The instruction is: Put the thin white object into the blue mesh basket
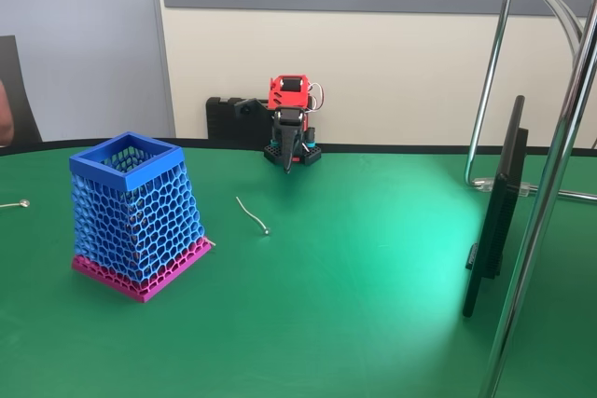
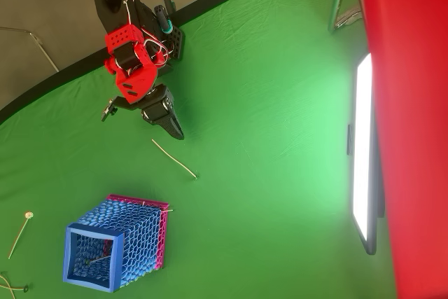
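The thin white object [image 1: 252,213] lies flat on the green desk [image 1: 373,305], a curved strand with a tiny ball at the end that is nearer to the fixed camera. Taking the blue mesh basket [image 1: 131,160] as the landmark, the strand is near it but apart from it, on the side where the arm stands; in the overhead view it lies between the basket [image 2: 87,229] and the end effector [image 2: 176,131].

So I judge that the task is at its beginning: the strand is not picked up, and the grasp, the carrying and the drop into the basket are all left. Something thin seems already to be inside the basket in the overhead view, but I cannot tell what it is.

The end effector [image 1: 287,167] points down to the desk close to the arm's base, holding nothing and not touching the strand. Its fingers look together.
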